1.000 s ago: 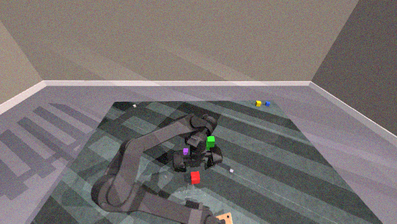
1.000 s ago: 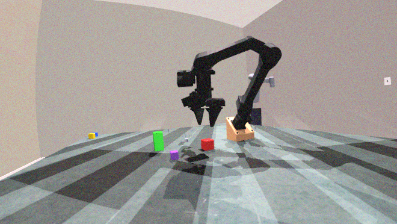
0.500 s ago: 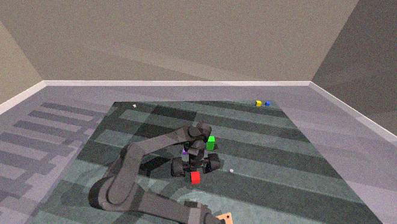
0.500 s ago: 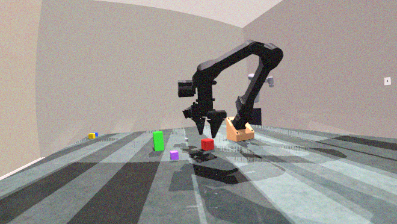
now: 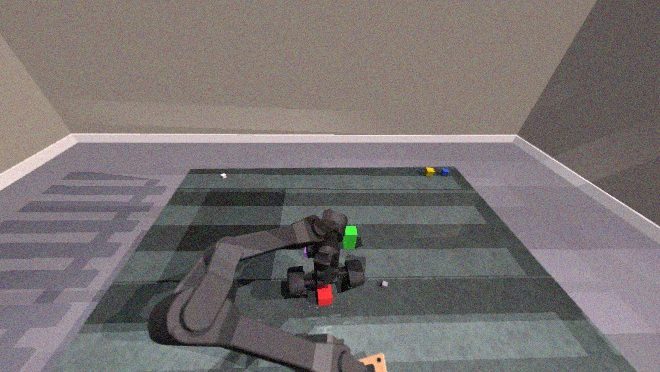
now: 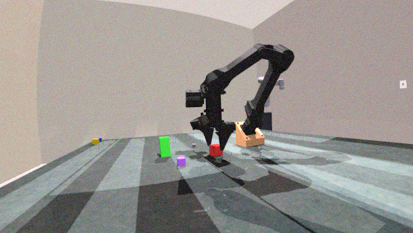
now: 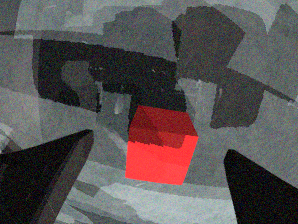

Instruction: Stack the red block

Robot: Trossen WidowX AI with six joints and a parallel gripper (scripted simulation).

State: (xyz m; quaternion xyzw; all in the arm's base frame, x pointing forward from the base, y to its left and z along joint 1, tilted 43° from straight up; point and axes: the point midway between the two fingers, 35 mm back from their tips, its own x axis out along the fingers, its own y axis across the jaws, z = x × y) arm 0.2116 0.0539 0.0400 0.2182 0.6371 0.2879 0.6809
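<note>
The red block [image 5: 324, 295] [image 6: 215, 150] [image 7: 161, 145] lies on the striped floor mat. My gripper [image 5: 325, 281] [image 6: 216, 143] [image 7: 161, 148] is open and points straight down. It hangs just above the red block, with one finger on each side of it. The fingertips are at about the level of the block's top and the block is between them.
A small purple cube [image 6: 181, 161] [image 5: 305, 251] lies near the tower. A tiny grey cube [image 5: 384, 283] [image 6: 193, 145] lies to the right of the gripper. Yellow [image 5: 429, 171] [image 6: 95, 141] and blue [image 5: 445, 171] cubes sit at the mat's far edge. The arm's tan base [image 6: 247, 136] [image 5: 372, 362] stands nearby.
</note>
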